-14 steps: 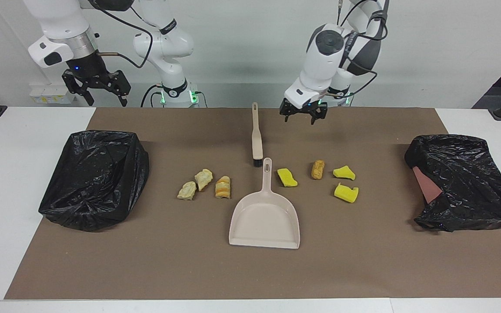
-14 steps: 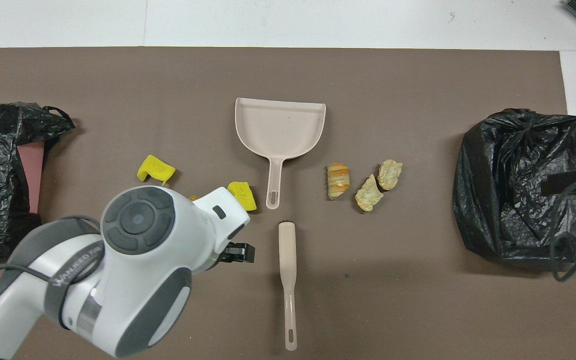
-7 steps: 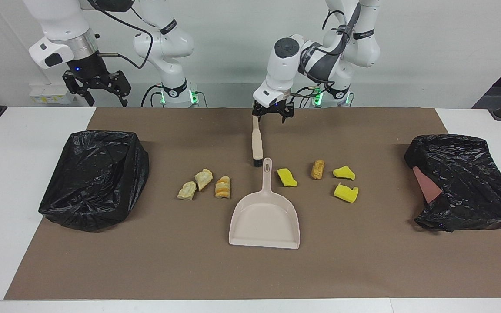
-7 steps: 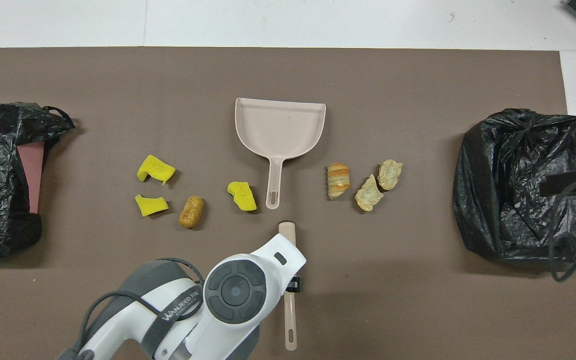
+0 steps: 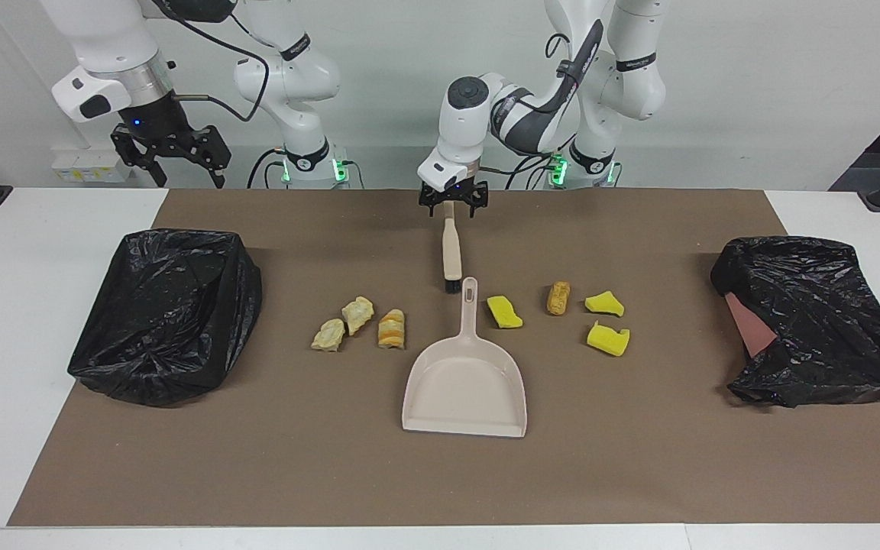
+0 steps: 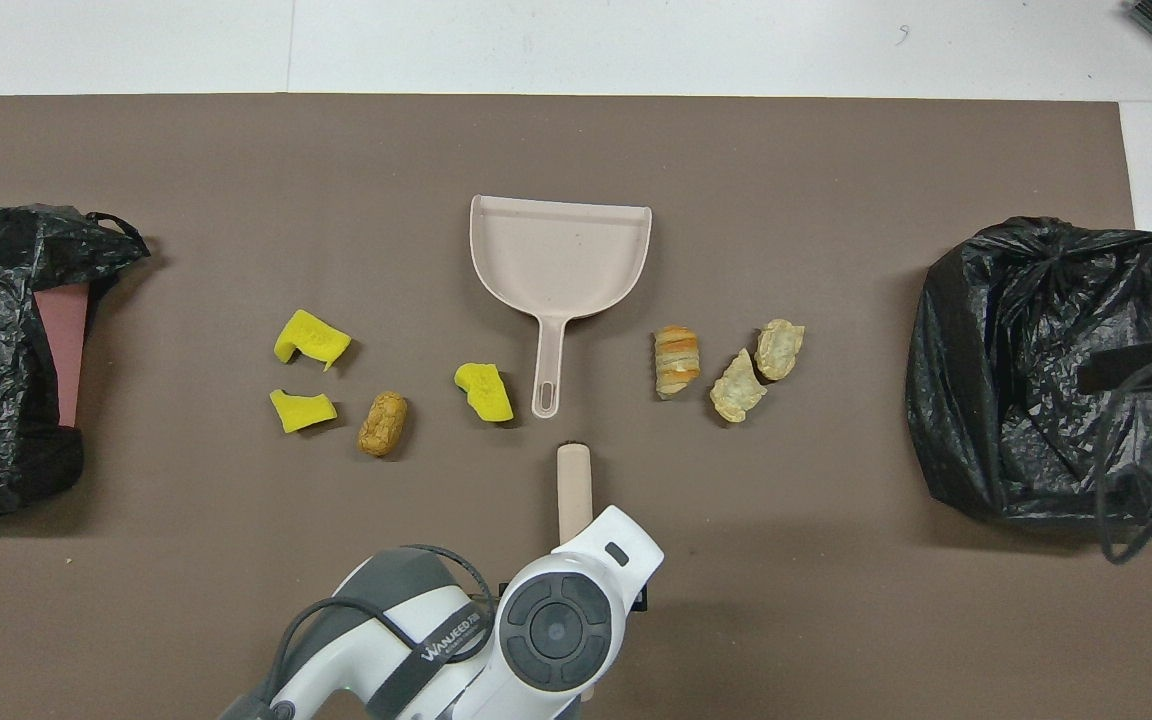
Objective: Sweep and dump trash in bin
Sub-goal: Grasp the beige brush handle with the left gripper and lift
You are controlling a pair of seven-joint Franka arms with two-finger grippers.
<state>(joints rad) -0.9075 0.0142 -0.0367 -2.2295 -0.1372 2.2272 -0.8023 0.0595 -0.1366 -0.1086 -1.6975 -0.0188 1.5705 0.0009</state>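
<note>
None of the sweeping is done, judging by how things lie. All seven pieces of trash lie loose on the brown mat (image 5: 638,473) that covers the counter: three yellow chunks (image 5: 504,312) and a brown lump (image 5: 558,298) toward the left arm's end of the dustpan (image 5: 464,389), and three bread-like pieces (image 5: 357,315) toward the right arm's end. The dustpan is empty.

The left gripper (image 5: 452,207) is down over the handle end of the brush (image 5: 451,252), its fingers apart on either side of the handle and not yet clamped. The right gripper (image 5: 173,156) waits in the air above the bin (image 5: 169,313) at its end, fingers spread. A second bin (image 5: 814,321) sits at the left arm's end.

Grasping, sweeping and dumping all remain.

The only readable writing is "WANJEED" on a strap (image 6: 451,640) around the left arm.
</note>
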